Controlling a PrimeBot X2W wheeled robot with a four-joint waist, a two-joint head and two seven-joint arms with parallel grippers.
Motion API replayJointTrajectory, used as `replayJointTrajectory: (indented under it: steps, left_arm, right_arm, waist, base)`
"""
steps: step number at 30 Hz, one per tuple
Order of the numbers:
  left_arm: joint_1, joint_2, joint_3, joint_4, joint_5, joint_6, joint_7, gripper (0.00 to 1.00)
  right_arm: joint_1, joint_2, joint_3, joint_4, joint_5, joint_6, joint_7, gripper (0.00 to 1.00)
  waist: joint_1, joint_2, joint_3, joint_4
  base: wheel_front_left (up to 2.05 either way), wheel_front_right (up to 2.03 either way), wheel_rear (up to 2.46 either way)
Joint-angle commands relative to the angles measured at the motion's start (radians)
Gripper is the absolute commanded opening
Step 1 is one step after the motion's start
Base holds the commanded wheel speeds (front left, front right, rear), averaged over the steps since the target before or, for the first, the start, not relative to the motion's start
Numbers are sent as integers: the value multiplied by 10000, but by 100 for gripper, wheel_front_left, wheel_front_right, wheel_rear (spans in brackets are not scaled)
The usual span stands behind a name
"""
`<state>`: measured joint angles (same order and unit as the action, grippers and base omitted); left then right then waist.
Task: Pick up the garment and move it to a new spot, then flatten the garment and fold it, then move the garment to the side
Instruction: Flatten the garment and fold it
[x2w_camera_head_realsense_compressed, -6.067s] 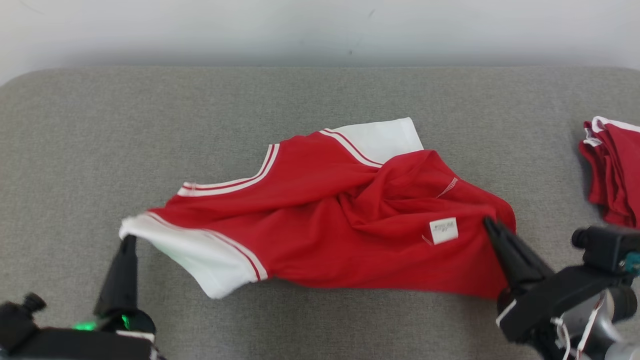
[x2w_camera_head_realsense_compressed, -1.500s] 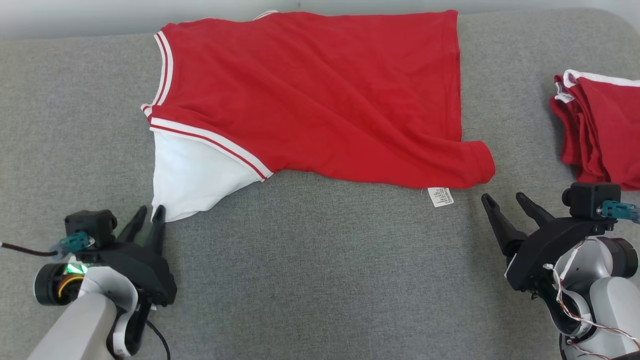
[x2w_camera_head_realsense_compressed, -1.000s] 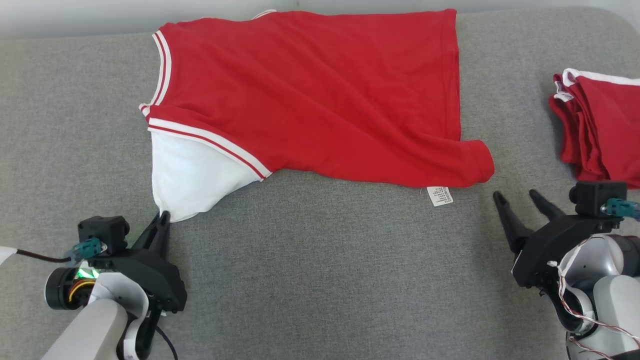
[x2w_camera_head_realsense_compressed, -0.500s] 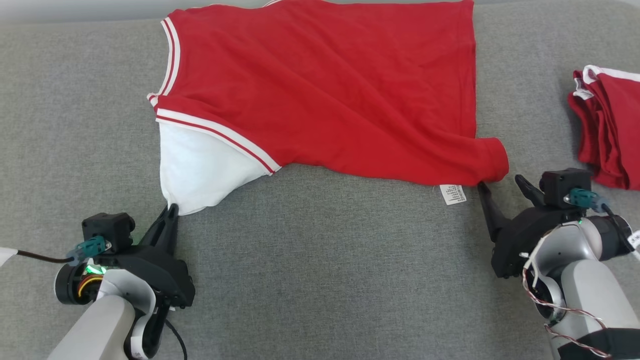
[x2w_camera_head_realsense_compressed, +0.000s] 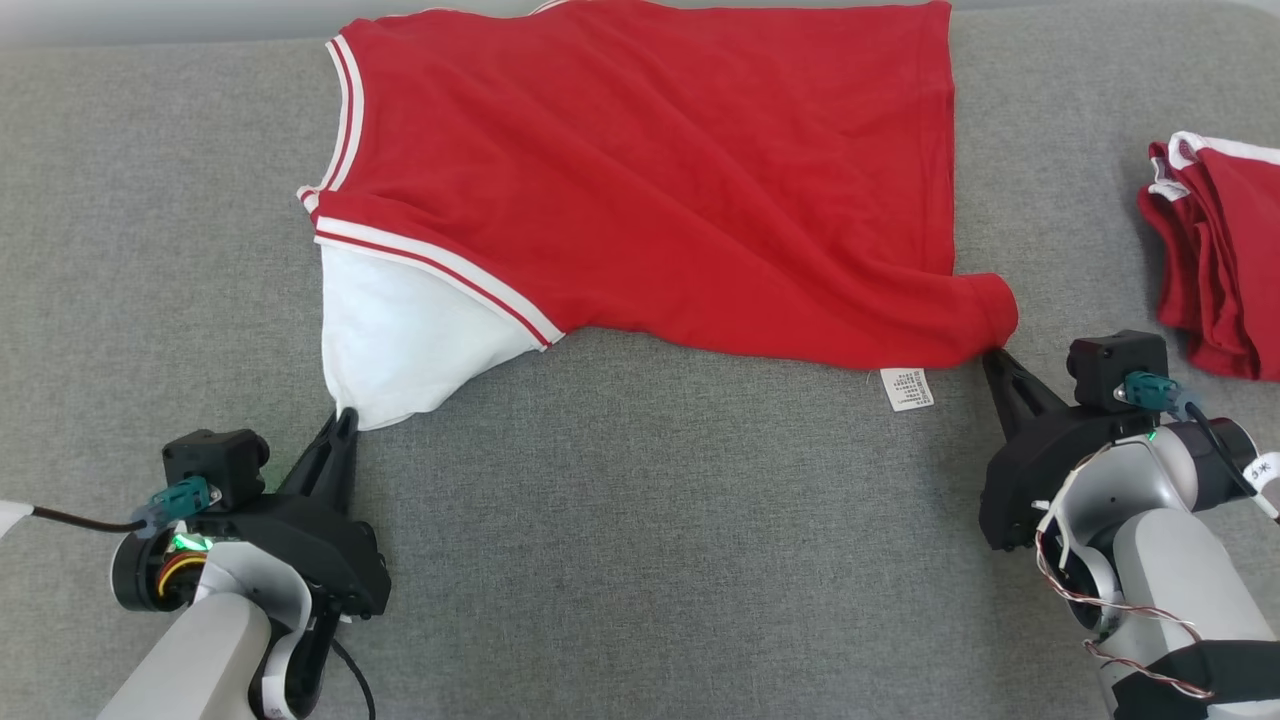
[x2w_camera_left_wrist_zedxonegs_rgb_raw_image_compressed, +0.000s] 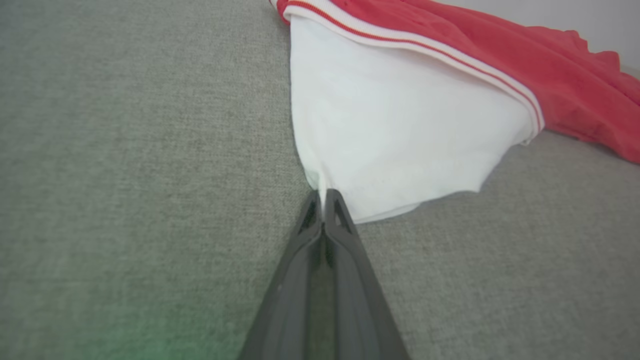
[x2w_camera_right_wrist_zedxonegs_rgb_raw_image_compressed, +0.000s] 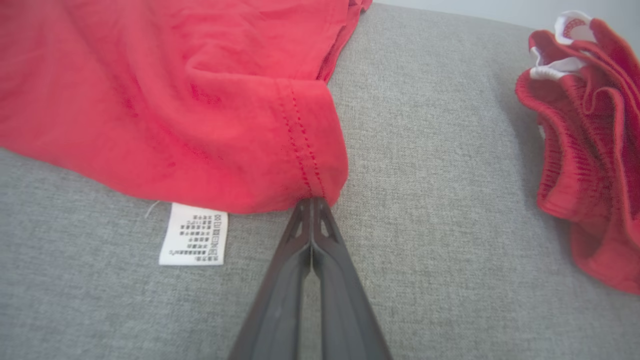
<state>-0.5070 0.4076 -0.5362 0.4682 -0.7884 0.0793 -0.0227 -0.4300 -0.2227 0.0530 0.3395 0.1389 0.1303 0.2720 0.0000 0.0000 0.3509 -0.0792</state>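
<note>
no text can be read with certainty. a white care label (x2w_camera_head_realsense_compressed: 908, 388) comes out from under the lower edge of the red garment (x2w_camera_head_realsense_compressed: 650, 180), near its hem corner. it carries several rows of small grey print and symbols, too small to read. further from that corner, a small white tag (x2w_camera_head_realsense_compressed: 1262, 467) on the right arm (x2w_camera_head_realsense_compressed: 1170, 560) has dark marks, also not legible.

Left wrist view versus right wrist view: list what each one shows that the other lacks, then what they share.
Left wrist: the left claw shut on the tip of the white sleeve of the shirt. Right wrist: the right claw shut on the red hem corner, a white label and a pile of red clothes. Shared: the shirt's red body and the grey fabric surface.
</note>
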Motion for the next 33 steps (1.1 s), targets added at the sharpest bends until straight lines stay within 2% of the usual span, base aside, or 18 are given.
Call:
replayJointTrajectory:
  steps: [1, 2, 4, 5, 6, 20, 22, 23, 24, 25, 27, 28, 30, 33]
  left_arm:
    - [460, -108, -155, 294, -27, 10, 141, 0]
    - [456, -115, -162, 309, -30, 6, 122, 0]
    - [433, -136, -194, 330, -32, -9, 102, 0]
    - [417, -152, -213, 334, -35, -19, 101, 0]
    - [396, -163, -228, 338, -38, -27, 101, 0]
    - [222, -81, -210, 416, -172, -79, 61, 0]
    - [251, -44, -208, 440, -178, -107, 53, 0]
    - [274, -29, -211, 452, -177, -118, 41, 0]
    - [289, -15, -211, 462, -186, -126, 33, 0]
    - [300, -8, -214, 472, -194, -137, 24, 0]
    - [317, 1, -217, 490, -217, -129, 5, 0]
    - [323, 5, -215, 502, -224, -125, -9, 0]
    - [323, 19, -205, 533, -248, -129, -33, 0]
    - [334, 7, -132, 509, -289, -106, -121, 0]
  right_arm:
    - [-23, -64, 14, 69, 58, 3, -89, 0]
    - [-27, -86, -30, 97, 56, 3, -64, 0]
    - [-10, -192, -71, 169, -131, 3, 3, 43]
    - [22, -224, -63, 190, -179, 3, 73, 98]
    - [29, -242, -40, 174, -207, 3, 76, 100]
    - [-240, -1127, 959, -16, -211, 3, -289, 100]
    - [-286, -1163, 986, 46, -175, 3, -310, 93]
    - [-299, -1171, 1017, 84, -156, 3, -286, 79]
    - [-308, -1172, 1042, 115, -158, 3, -267, 71]
    - [-317, -1167, 1054, 138, -144, 3, -257, 50]
    - [-319, -1156, 1105, 169, -89, 3, -250, 46]
    - [-316, -1154, 1113, 181, -68, 3, -262, 36]
    - [-301, -1135, 1131, 211, -24, 3, -240, 27]
    - [-211, -1087, 1164, 234, 112, 3, -190, 20]
  waist:
    - [0, 0, -7, -11]
    - [0, 0, -11, -12]
    - [0, 0, -11, -2]
    - [0, 0, -7, 10]
    - [0, 0, 3, 25]
    - [0, 0, 254, 226]
    - [0, 0, 261, 251]
    - [0, 0, 262, 263]
    - [0, 0, 263, 277]
    - [0, 0, 262, 292]
    - [0, 0, 250, 319]
    - [0, 0, 240, 329]
    - [0, 0, 212, 342]
    - [0, 0, 137, 368]
  base:
    - [0, 0, 0]
    - [0, 0, 0]
    - [0, 0, 0]
    - [0, 0, 0]
    - [0, 0, 0]
    - [0, 0, 0]
    - [0, 0, 0]
    - [0, 0, 0]
    - [0, 0, 0]
    - [0, 0, 0]
    - [0, 0, 0]
    - [0, 0, 0]
    - [0, 0, 0]
    - [0, 0, 0]
